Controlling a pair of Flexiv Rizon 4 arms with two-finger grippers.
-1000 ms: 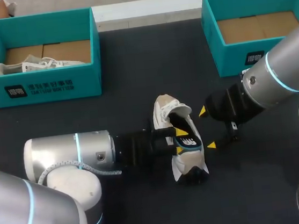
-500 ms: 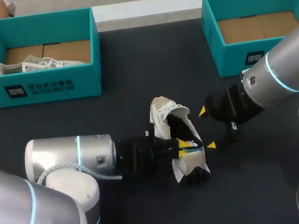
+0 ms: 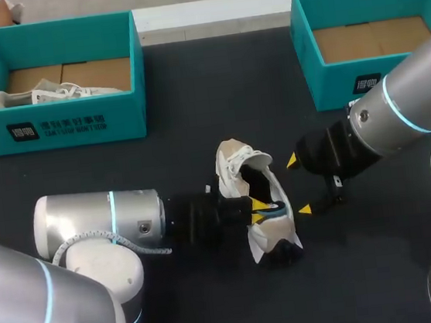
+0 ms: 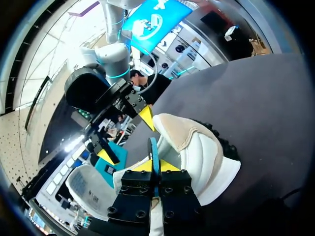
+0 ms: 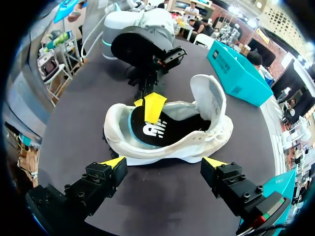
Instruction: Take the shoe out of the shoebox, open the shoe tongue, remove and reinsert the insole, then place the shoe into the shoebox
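A white and beige shoe (image 3: 235,159) lies on the dark table, its tongue folded back over the toe. Its black insole (image 5: 167,130) with a teal edge sits inside. My left gripper (image 3: 262,205) comes in from the left over the shoe's side wall and is shut on the insole's teal edge (image 4: 154,150), which stands between its yellow tips (image 4: 154,166). My right gripper (image 3: 298,185) stays open just right of the shoe. In the right wrist view its fingers (image 5: 164,163) straddle the shoe's side (image 5: 197,142) without touching it.
A teal shoebox (image 3: 63,124) at the back left holds a second white shoe (image 3: 36,94). Another teal shoebox (image 3: 331,86) at the back right shows only its cardboard floor. Bare dark table lies between the boxes and the shoe.
My left gripper has closed on the insole's edge and drawn slightly left. The shoe has shifted a little toward it. The right arm has not moved.
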